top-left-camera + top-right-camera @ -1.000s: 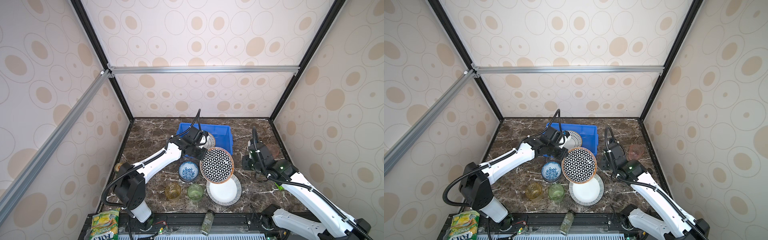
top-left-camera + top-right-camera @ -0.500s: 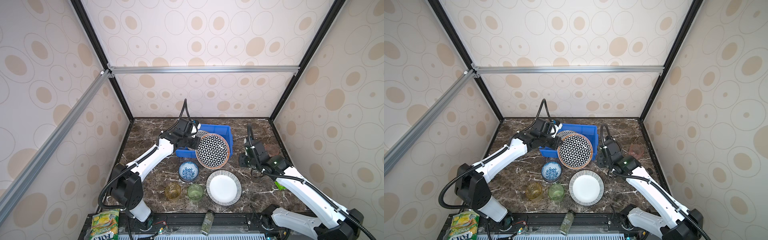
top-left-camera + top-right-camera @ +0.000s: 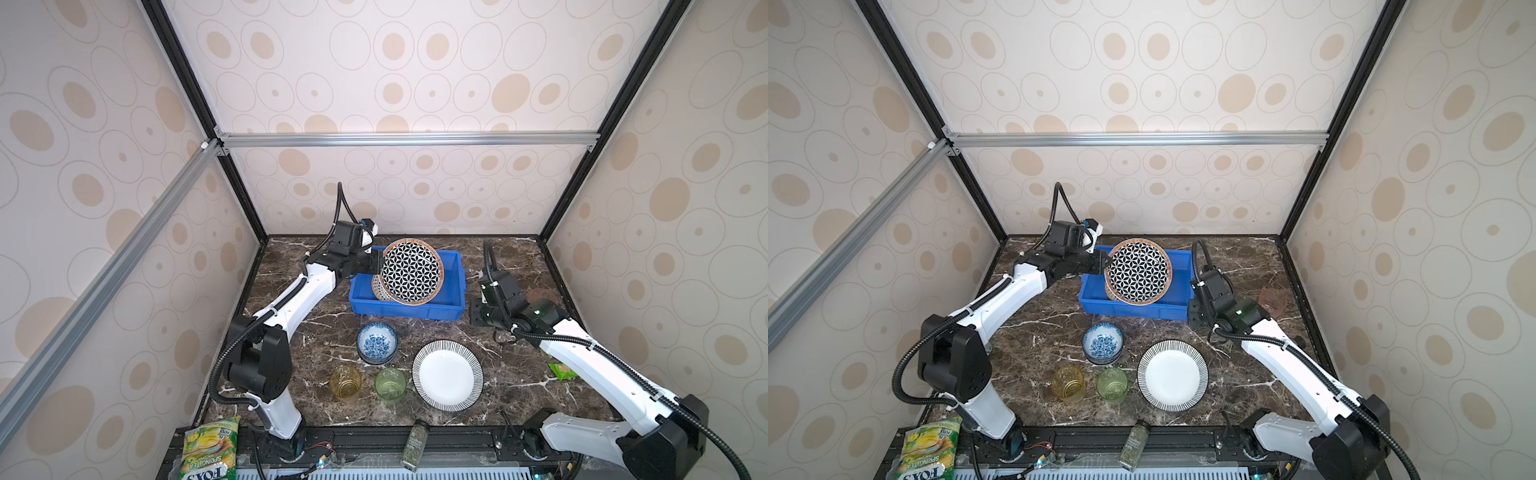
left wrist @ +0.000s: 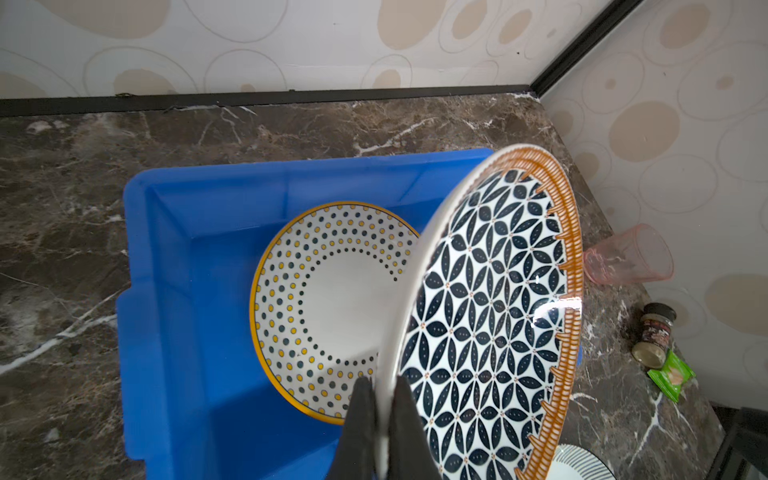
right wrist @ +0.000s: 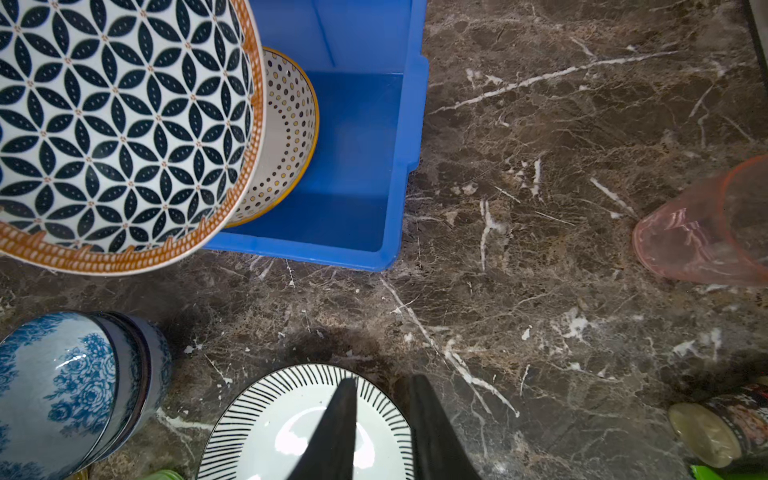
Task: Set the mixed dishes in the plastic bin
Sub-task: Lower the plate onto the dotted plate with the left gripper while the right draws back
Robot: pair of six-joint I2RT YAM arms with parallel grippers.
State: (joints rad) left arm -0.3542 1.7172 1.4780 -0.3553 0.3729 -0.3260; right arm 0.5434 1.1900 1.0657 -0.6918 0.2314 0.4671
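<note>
My left gripper is shut on the rim of the black geometric plate, holding it tilted above the blue plastic bin. A dotted plate leans inside the bin under it. On the table in front stand stacked blue floral bowls, a yellow tumbler, a green tumbler and a striped-rim white plate. My right gripper hovers right of the bin, narrowly open and holding nothing.
A pink tumbler stands by the right wall, with a small dark-lidded jar and a green packet near it. A spice jar and a snack bag lie on the front rail.
My left arm has carried the geometric plate from above the striped-rim plate back and up to over the bin. The right gripper has drifted slightly toward the bin's right side.
</note>
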